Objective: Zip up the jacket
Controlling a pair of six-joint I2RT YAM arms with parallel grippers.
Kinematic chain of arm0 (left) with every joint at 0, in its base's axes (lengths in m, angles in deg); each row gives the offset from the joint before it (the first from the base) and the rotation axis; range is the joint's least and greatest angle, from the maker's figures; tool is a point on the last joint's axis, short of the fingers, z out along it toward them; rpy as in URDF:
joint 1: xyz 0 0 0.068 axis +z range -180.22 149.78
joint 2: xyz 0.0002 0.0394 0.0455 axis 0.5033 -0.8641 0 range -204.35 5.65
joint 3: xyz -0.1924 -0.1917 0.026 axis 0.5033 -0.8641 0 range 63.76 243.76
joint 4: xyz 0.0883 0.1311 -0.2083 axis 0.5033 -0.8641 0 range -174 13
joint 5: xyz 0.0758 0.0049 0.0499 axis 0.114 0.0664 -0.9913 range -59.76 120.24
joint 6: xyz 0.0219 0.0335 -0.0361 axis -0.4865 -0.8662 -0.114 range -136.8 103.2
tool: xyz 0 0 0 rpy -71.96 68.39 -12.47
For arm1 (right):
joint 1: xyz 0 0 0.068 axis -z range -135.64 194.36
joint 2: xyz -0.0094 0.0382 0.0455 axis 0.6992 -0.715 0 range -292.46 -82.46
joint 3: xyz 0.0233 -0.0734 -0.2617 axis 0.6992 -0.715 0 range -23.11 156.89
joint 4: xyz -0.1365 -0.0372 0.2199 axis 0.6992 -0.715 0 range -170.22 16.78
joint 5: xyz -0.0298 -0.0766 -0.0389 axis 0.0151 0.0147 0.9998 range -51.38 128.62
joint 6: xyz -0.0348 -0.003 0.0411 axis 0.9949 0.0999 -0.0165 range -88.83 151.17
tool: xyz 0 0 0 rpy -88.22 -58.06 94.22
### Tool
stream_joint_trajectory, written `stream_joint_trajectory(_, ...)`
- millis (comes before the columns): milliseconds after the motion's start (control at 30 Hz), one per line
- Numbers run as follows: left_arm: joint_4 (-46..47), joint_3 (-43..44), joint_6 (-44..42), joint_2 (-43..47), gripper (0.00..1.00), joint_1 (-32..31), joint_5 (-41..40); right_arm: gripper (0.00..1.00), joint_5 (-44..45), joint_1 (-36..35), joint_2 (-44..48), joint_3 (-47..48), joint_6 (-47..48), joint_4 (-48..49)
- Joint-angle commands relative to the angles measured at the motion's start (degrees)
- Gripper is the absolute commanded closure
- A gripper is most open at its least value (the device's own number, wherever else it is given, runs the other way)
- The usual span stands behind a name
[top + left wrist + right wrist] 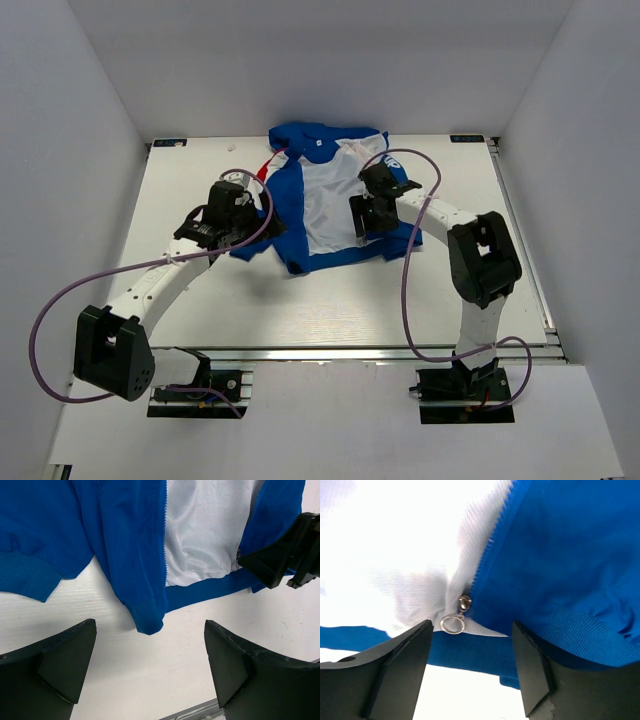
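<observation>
My right pincer [472,630] stands with its fingers apart, holding nothing. Just ahead of it, between the tips and nearer the left finger, lies the ring pull [453,624], down at the hem of the jacket [560,555], which is spread open before both pincers. From the pull the tooth line [492,545] runs up and away from me, leaning right; I judge the draw must follow that axis. Farther off, my left pincer [150,630], also apart and empty, hovers before the other front's hem corner [147,621]. The right one is nearer the pull.
</observation>
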Motion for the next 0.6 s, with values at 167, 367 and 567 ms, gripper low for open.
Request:
stream_joint_trajectory(167, 0.82, 0.59, 0.17, -0.78, 0.02, -0.06, 1.16, 0.38, -3.06, 0.04, 2.0, -0.9, 1.88, 2.83)
stream_joint_trajectory(367, 0.21, 0.59, -0.01, -0.51, 0.02, -0.06, 0.28, 0.52, -1.13, 0.04, -0.73, -0.38, 1.62, 2.04)
stream_joint_trajectory(567, 0.65, 0.24, 0.08, -0.86, 0.02, -0.06, 0.1, 0.58, -1.91, 0.04, -2.05, -1.69, 1.44, 1.86)
